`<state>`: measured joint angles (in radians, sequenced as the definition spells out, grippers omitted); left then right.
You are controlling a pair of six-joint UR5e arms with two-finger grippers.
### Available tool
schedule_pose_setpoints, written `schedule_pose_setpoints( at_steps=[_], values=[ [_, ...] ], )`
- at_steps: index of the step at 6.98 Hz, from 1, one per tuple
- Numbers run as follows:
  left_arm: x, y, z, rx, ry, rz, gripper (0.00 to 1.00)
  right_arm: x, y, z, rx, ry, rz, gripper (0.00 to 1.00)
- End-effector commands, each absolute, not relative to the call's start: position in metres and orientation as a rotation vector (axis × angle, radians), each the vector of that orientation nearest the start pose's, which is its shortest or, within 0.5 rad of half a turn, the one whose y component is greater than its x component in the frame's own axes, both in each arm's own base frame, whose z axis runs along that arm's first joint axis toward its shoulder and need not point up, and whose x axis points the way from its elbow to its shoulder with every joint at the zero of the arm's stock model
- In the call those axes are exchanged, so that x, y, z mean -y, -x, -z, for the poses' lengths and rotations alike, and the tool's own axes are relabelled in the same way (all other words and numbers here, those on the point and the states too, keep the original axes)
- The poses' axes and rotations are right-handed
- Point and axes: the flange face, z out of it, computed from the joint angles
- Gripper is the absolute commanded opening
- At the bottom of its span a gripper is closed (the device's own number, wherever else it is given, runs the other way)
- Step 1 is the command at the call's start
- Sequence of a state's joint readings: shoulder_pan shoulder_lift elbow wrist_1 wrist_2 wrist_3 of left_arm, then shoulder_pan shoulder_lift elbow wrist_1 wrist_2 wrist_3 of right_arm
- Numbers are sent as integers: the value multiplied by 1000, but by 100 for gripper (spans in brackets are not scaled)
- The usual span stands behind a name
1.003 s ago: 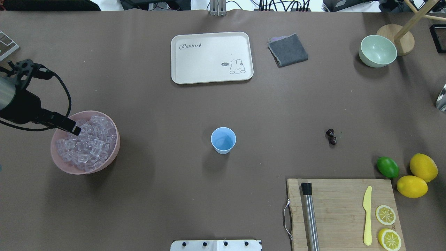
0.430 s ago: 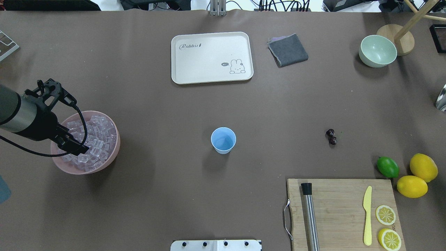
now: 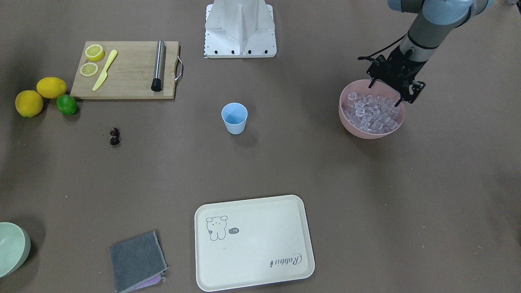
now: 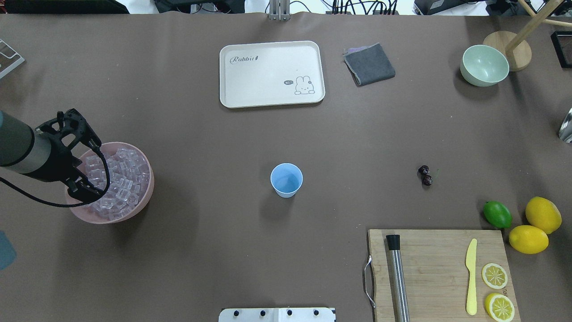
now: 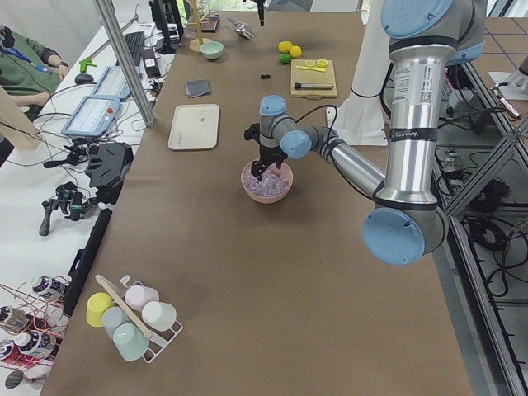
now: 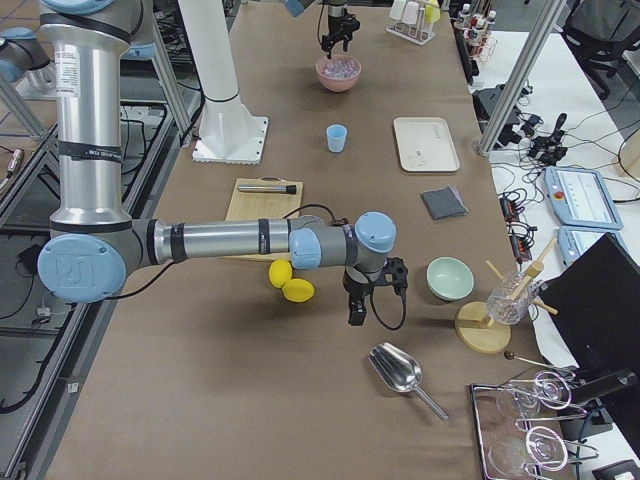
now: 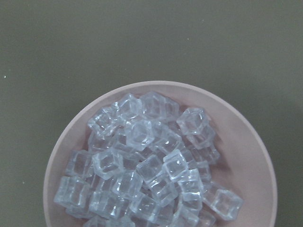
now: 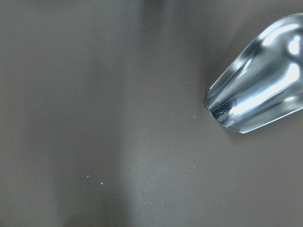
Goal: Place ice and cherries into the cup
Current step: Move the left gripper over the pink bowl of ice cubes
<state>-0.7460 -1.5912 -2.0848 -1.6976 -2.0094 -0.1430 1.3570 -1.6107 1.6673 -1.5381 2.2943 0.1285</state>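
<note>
Left claw [image 3: 386, 92] spread open over bowl [image 3: 358, 132] of ice [image 3: 370, 114], right claw [image 6: 367, 308] open too, brown tabletop [image 4: 201, 246], cluttered workbench [image 5: 33, 181] alongside

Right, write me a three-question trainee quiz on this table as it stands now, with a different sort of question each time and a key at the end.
1. True or false: the cup already holds some of the ice.
2. Multiple choice: the left pincer is at A) the tray, B) the pink bowl, C) the cutting board.
3. Short answer: how many whole lemons lie beside the lime?

Key: 1. False, the cup is empty. 2. B. 3. Two.
</note>
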Motion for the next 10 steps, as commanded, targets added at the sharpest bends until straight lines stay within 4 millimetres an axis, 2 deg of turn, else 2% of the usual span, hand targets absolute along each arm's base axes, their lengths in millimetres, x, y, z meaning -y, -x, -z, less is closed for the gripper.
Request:
schedule_pose_setpoints(
  at_steps=[1, 4, 6, 8, 10],
  values=[
    [379, -312, -411, -610, -394, -836, 97, 482, 39, -630, 754, 50, 115, 100],
    [380, -311, -418, -578, -397, -830, 97, 482, 40, -635, 755, 58, 114, 100],
    [381, -317, -429, -559, -384, -834, 97, 482, 40, -637, 758, 65, 111, 100],
    [373, -329, -433, -522, -393, -858, 97, 482, 41, -637, 758, 65, 113, 100],
    [373, -329, -434, -519, -394, -860, 97, 482, 41, -640, 756, 71, 110, 100]
  ],
)
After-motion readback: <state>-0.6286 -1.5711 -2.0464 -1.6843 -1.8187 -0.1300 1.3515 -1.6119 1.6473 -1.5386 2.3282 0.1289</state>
